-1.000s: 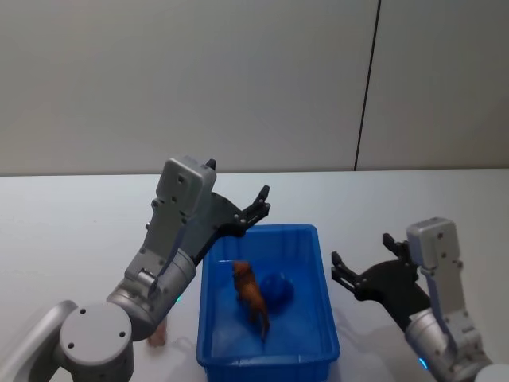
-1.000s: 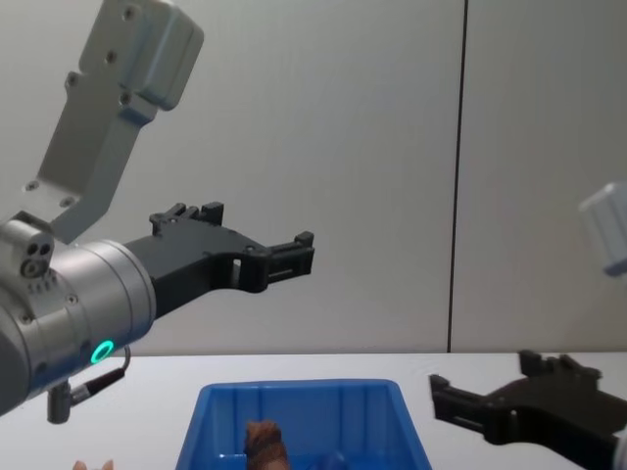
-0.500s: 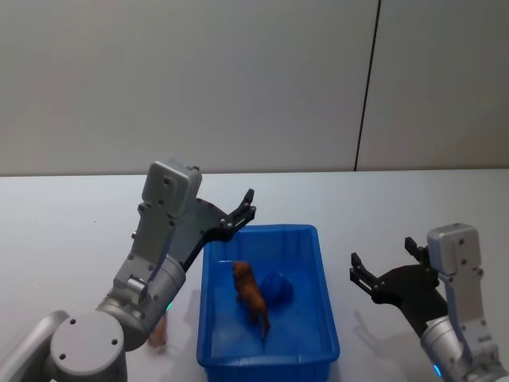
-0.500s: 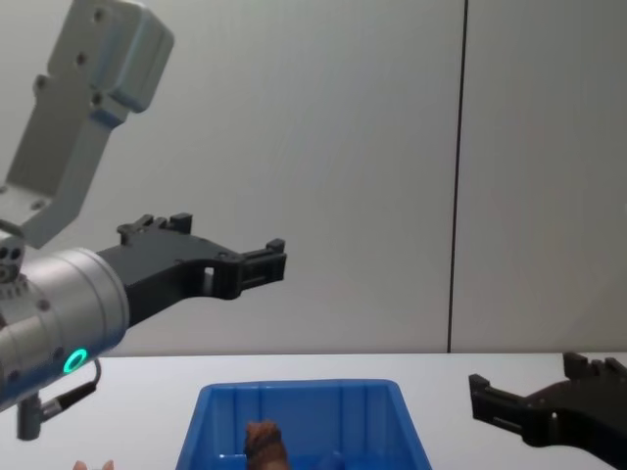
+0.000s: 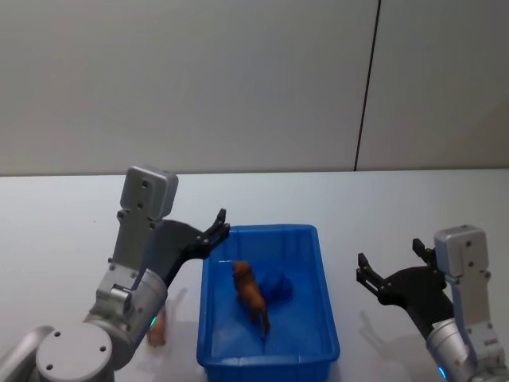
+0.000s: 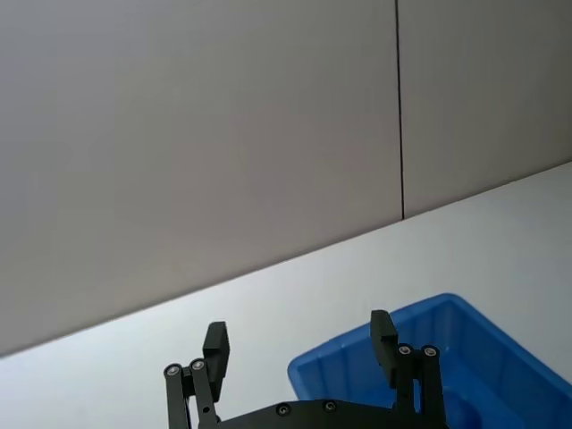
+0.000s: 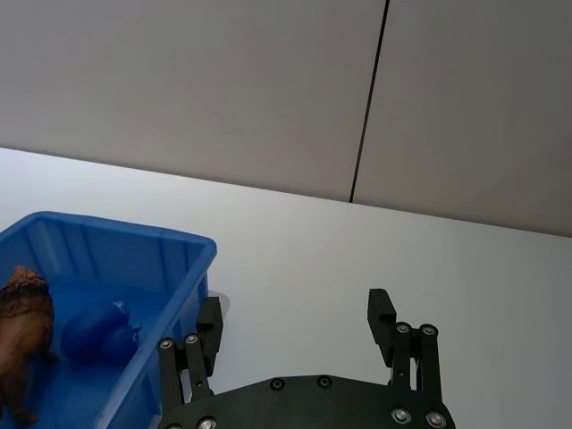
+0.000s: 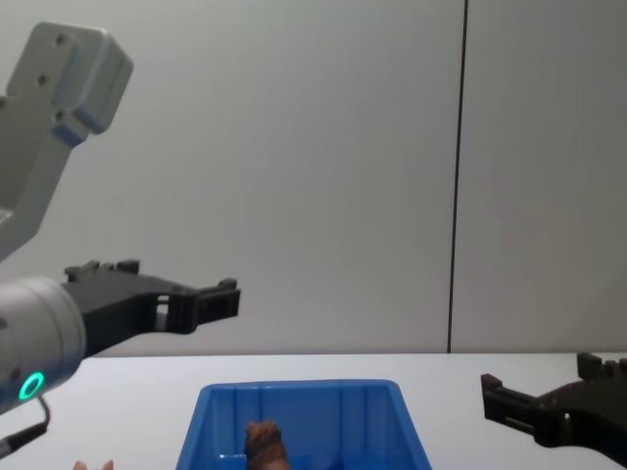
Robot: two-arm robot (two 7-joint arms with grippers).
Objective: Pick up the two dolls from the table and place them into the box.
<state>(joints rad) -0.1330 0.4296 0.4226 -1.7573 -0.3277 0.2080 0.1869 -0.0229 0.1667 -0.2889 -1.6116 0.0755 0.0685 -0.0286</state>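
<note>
Both released: left pincer [image 5: 223,224] near the far-left corner of the box [image 5: 267,230], right pincer [image 5: 390,257] to its right

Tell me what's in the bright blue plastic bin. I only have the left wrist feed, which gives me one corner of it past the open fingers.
Observer: Two figures are in the bright blue plastic bin. The reddish-brown animal figure stands on its floor.
Operator: Second doll?
Observer: A blue figure is in there too. The small peach figure lies on the white tabletop, left of the bin and nearer the robot than the open left gripper.
Operator: Right arm?
Observer: The right gripper hangs open and empty over the tabletop, to the right of the bin.
</note>
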